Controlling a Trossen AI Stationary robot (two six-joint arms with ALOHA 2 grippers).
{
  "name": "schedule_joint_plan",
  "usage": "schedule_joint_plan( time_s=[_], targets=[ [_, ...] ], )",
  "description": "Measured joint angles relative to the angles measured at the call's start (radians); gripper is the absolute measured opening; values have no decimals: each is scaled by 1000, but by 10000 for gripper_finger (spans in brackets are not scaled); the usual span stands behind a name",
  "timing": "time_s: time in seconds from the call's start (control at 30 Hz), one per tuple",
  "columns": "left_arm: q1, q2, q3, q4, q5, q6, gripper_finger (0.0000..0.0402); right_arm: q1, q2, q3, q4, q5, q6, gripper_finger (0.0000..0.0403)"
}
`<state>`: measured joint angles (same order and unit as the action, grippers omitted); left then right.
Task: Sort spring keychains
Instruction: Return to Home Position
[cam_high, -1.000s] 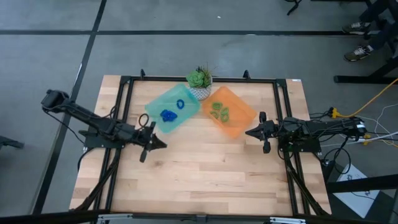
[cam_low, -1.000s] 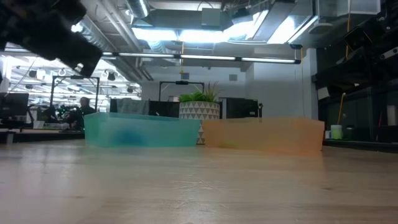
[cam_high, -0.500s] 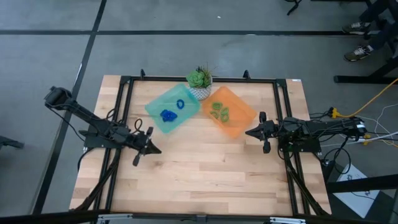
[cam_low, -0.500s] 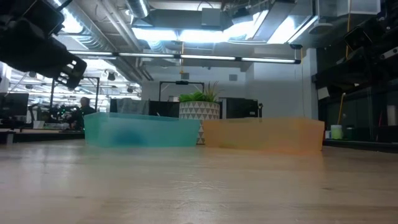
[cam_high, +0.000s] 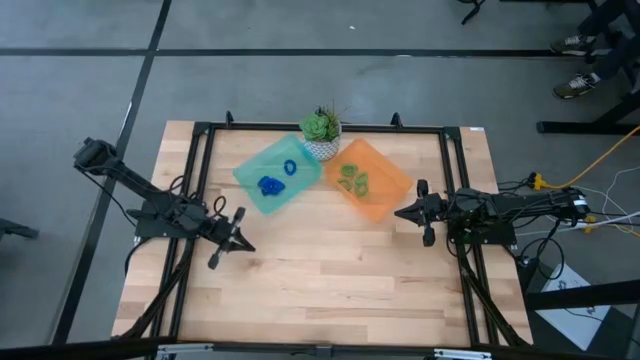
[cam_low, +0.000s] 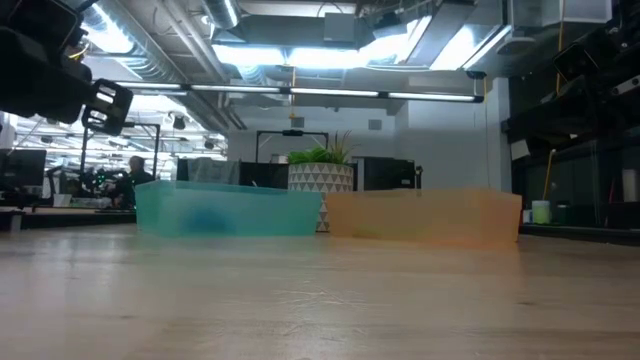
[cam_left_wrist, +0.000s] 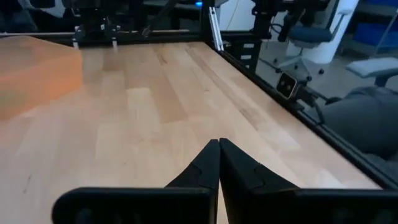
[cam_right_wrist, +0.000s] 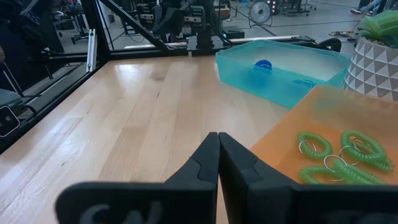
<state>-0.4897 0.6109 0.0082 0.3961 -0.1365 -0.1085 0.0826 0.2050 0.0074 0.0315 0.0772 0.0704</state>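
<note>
Blue spring keychains (cam_high: 272, 182) lie in the teal tray (cam_high: 252, 168); one shows as a blue coil (cam_right_wrist: 263, 65) in the right wrist view. Green spring keychains (cam_high: 352, 178) lie in the orange tray (cam_high: 390, 187), seen close as green coils (cam_right_wrist: 339, 155). My left gripper (cam_high: 247, 244) is shut and empty over bare wood, near and left of the teal tray; its tips (cam_left_wrist: 219, 144) meet. My right gripper (cam_high: 399, 212) is shut and empty just right of the orange tray, its tips (cam_right_wrist: 217, 138) together.
A potted plant (cam_high: 322, 130) stands at the far edge between the two trays. A black metal frame (cam_high: 205, 140) runs round the table's far and side edges. Bare wood (cam_high: 330, 270) stretches across the near half. Cables (cam_high: 600, 200) trail off the right side.
My left gripper has drawn back toward the table's left and near edges, away from the teal tray, turning slightly as the arm folded in. My right arm has kept still. The trays and keychains have not moved.
</note>
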Motion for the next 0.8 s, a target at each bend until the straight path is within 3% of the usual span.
schedule_joint_plan(
  time_s=[0.23,0.63,0.8],
  targets=[
    [45,-164,0,-56,68,98,2,0,0,0,0,0,0,7],
    [198,-532,0,-362,-11,184,3,0,0,0,0,0,0,7],
    [258,-606,1,-366,7,231,4,0,0,0,0,0,0,7]
  ],
)
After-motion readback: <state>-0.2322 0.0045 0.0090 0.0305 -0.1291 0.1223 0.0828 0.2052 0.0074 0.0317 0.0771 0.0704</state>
